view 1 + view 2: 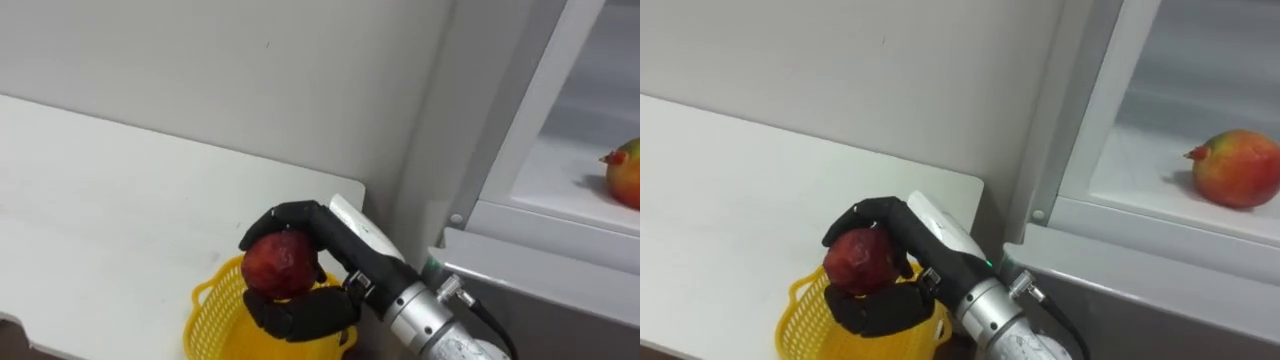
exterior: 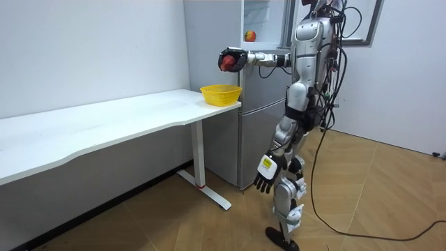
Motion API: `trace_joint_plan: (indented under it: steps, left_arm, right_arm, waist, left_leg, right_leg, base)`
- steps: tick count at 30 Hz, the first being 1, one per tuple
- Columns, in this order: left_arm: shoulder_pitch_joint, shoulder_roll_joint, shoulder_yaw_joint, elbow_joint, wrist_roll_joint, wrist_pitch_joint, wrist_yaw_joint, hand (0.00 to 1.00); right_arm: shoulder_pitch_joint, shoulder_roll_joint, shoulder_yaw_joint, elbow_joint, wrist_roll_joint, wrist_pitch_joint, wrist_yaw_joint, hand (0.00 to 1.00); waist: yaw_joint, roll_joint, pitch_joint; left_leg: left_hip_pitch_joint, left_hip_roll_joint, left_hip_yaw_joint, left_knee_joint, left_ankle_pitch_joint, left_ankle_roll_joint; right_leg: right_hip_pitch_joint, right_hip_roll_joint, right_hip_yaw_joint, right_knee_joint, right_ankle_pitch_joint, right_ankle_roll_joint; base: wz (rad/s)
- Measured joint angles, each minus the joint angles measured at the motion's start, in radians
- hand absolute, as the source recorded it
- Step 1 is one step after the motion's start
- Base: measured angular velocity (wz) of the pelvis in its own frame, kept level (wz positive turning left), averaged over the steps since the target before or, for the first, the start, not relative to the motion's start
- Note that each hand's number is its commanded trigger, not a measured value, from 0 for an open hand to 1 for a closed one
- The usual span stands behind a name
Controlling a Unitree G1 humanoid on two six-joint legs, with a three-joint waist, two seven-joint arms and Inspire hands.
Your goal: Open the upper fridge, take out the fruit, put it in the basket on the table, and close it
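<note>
My right hand (image 1: 300, 310) is shut on a dark red round fruit (image 1: 279, 264), fingers over its top and thumb side below it. Hand and fruit hang just above a yellow mesh basket (image 1: 212, 315) at the table's corner beside the fridge. In the room view the arm reaches out level from the fridge side, and the fruit (image 2: 226, 62) is well above the basket (image 2: 221, 97). A second fruit, red and yellow (image 1: 1237, 168), lies on the white shelf of the open upper fridge (image 1: 1140, 190). My left hand (image 2: 264, 181) hangs open by my thigh.
The long white table (image 1: 90, 200) runs to my left along the wall. The fridge's grey frame (image 1: 520, 250) stands right beside the table's end. I stand upright in front of the fridge on a wooden floor.
</note>
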Motion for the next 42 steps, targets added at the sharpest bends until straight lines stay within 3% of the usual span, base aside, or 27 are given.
trace_joint_plan:
  steps: [4,7,9,10,21,31,42]
  left_arm:
    - [-0.001,-0.002,0.015,-0.003,0.001,0.004,-0.001,0.0]
    - [0.0,-0.004,0.023,-0.003,0.002,0.017,0.0,0.0]
    - [0.0,-0.005,0.026,-0.003,0.002,0.018,0.0,0.0]
    - [0.001,-0.005,0.026,-0.003,0.002,0.019,0.0,0.0]
    - [-0.002,-0.011,0.026,-0.003,0.001,0.021,0.002,0.0]
    - [-0.006,-0.013,0.025,-0.006,0.001,0.021,0.003,0.0]
    - [-0.009,-0.013,0.025,-0.006,0.001,0.021,0.002,0.0]
  right_arm:
    - [-0.03,-0.003,-0.004,0.057,0.003,0.0,-0.016,1.0]
    - [-0.047,-0.004,-0.011,0.091,0.002,0.001,-0.019,1.0]
    - [-0.059,-0.004,-0.013,0.115,0.002,0.003,-0.021,0.62]
    - [-0.064,-0.004,-0.013,0.127,0.002,0.006,-0.021,0.0]
    - [-0.067,-0.004,-0.014,0.135,0.002,0.019,-0.03,0.0]
    - [-0.067,-0.004,-0.014,0.144,0.003,-0.001,-0.036,0.0]
    - [-0.067,-0.003,-0.013,0.167,0.003,-0.012,-0.029,0.0]
  waist:
    - [-0.002,-0.012,0.0017]
    - [0.0,-0.025,-0.0026]
    - [0.001,-0.031,-0.0013]
    - [0.003,-0.034,-0.0008]
    - [0.012,-0.039,-0.0023]
    - [0.018,-0.025,0.0076]
    - [0.021,-0.025,0.0079]
  left_leg:
    - [-0.027,-0.002,-0.026,0.023,0.003,-0.007]
    - [-0.046,-0.002,-0.039,0.029,0.009,-0.016]
    - [-0.054,-0.002,-0.046,0.033,0.012,-0.02]
    - [-0.057,-0.002,-0.05,0.035,0.012,-0.021]
    - [-0.075,-0.003,-0.055,0.047,0.013,-0.023]
    - [-0.074,-0.003,-0.051,0.047,0.013,-0.022]
    - [-0.073,-0.004,-0.051,0.047,0.014,-0.023]
  right_leg:
    - [-0.006,-0.004,-0.021,0.0,-0.002,0.003]
    - [-0.019,-0.004,-0.029,0.001,0.0,0.0]
    - [-0.022,-0.004,-0.036,0.001,0.001,-0.001]
    - [-0.023,-0.004,-0.039,0.001,0.001,-0.002]
    - [-0.034,-0.006,-0.045,0.002,0.007,-0.01]
    - [-0.034,-0.006,-0.041,0.001,0.009,-0.008]
    - [-0.034,-0.006,-0.041,0.001,0.009,-0.007]
  base:
    - [0.17]
    - [0.11]
    - [0.11]
    - [0.09]
    - [0.02]
    - [0.0]
    - [0.0]
